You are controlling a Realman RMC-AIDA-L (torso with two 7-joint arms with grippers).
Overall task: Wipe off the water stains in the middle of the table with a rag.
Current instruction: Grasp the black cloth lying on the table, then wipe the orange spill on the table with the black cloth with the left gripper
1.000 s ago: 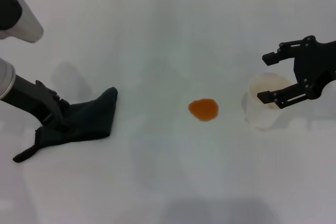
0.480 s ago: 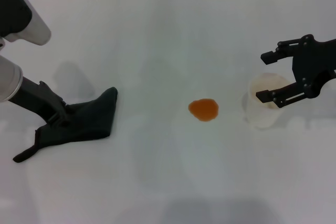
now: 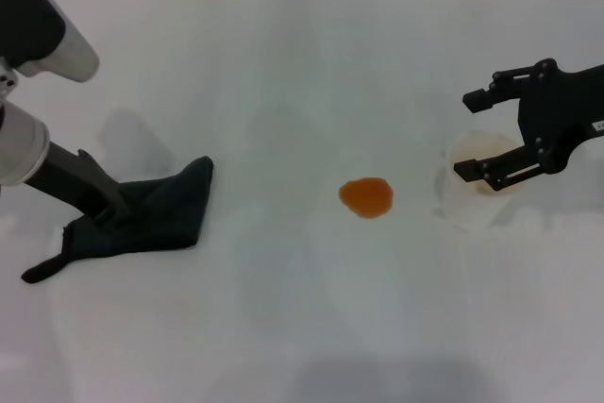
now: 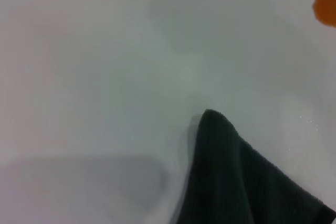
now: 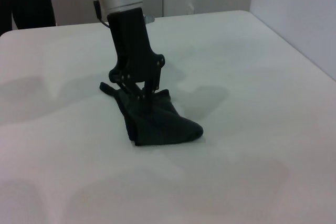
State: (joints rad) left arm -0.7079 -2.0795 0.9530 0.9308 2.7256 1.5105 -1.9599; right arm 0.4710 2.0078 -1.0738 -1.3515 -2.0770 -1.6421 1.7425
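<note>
Roughly in the middle of the white counter (image 3: 283, 63) sits the water stain (image 3: 366, 197), a small roundish orange-brown blot lying flat on the bare surface with nothing touching it; a sliver of it also shows at the edge of the left wrist view (image 4: 327, 2). Well apart from it, toward the robot's left, lies the rag (image 3: 142, 219), a dark green-black cloth bunched on the counter with one pointed corner aimed toward the stain and a thin tail trailing off at its far-left end. The left gripper (image 3: 111, 212) comes down at a slant onto the rag's left part, its tips buried in the fabric; from the right wrist view (image 5: 140, 94) the fingers look pinched together on a raised fold of the cloth, though the dark-on-dark contact makes that hard to confirm. On the other side of the stain, near it but not touching, stands a white paper cup (image 3: 464, 203). The right gripper (image 3: 472, 134) hangs just above the cup's mouth with its two black fingers spread wide, one over the rim and one beyond the cup, holding nothing.
</note>
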